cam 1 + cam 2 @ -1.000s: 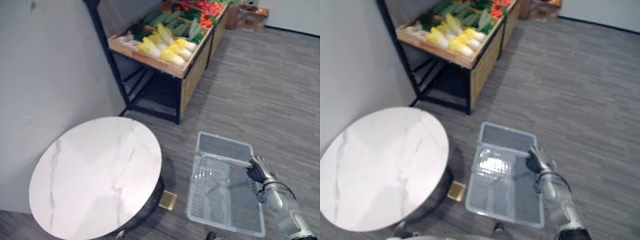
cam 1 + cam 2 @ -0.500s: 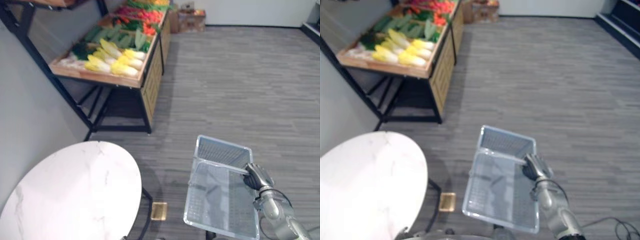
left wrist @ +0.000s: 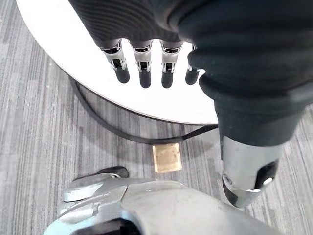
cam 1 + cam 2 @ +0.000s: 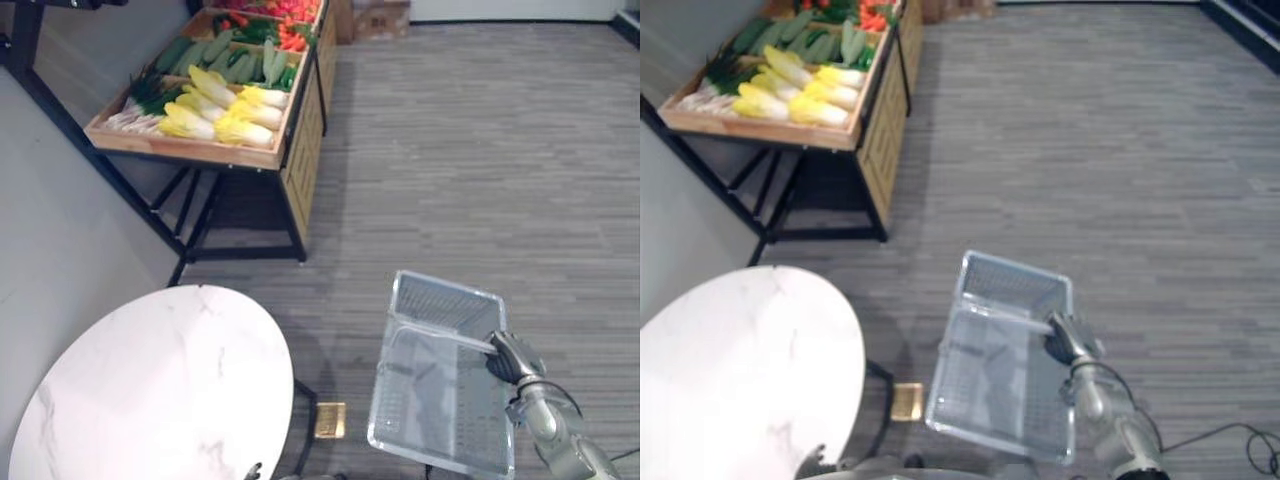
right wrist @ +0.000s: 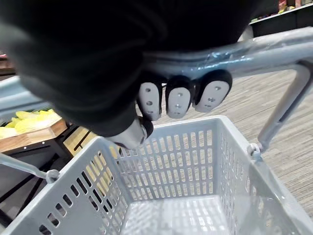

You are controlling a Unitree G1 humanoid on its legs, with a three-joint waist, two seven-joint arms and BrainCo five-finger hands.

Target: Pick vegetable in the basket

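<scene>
A pale grey plastic basket (image 4: 448,288) hangs low over the floor at the lower right, and its inside (image 5: 171,156) holds nothing. My right hand (image 4: 512,360) is shut on the basket's handle (image 5: 266,48), its fingers (image 5: 178,98) curled round the bar. The vegetables lie in a wooden stand (image 4: 190,148) at the far left: yellow-white cabbages (image 4: 235,108), green cucumbers (image 4: 232,62) and red ones (image 4: 275,12) further back. My left hand (image 3: 142,63) hangs with straight fingers beside the round white table, holding nothing.
The round white marble table (image 4: 150,390) stands at the lower left, with a small tan square (image 4: 328,420) on the floor by its base. A cardboard box (image 4: 375,15) sits past the stand. Grey plank floor lies between the basket and the stand.
The whole picture has shifted as the camera moved, so the stand now sits further left. My right hand keeps the same hold on the basket's handle.
</scene>
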